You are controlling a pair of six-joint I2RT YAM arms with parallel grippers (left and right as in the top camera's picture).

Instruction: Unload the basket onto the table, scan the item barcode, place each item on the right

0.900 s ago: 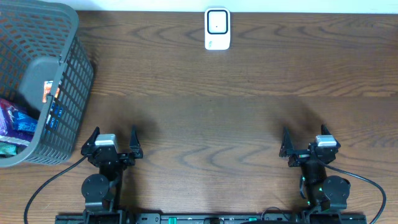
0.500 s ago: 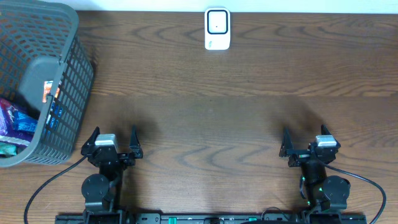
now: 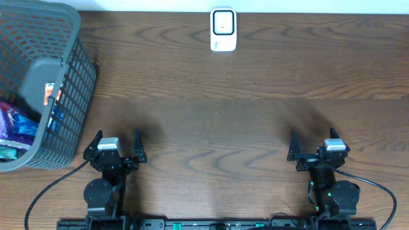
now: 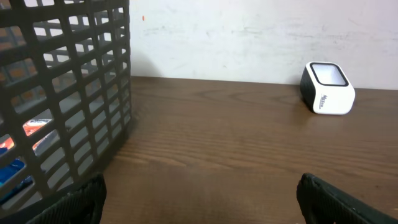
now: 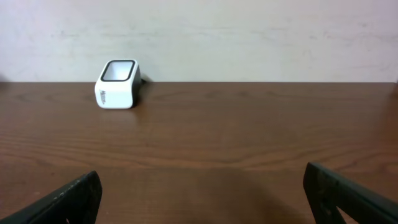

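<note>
My left hand [image 3: 117,138] and right hand [image 3: 312,139] rest wide open and empty at the near edge of the worktop [image 3: 211,115]. Nothing has moved, so no pick has begun. The items [image 3: 14,126] lie in the basket [image 3: 77,70] at the left edge; the scanner [image 3: 223,29] stands at the far edge.

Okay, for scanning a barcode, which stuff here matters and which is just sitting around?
For the job:
white scanner
packaged items in the grey basket
left gripper and right gripper, both open and empty

Just there:
wooden table
white wall
</note>
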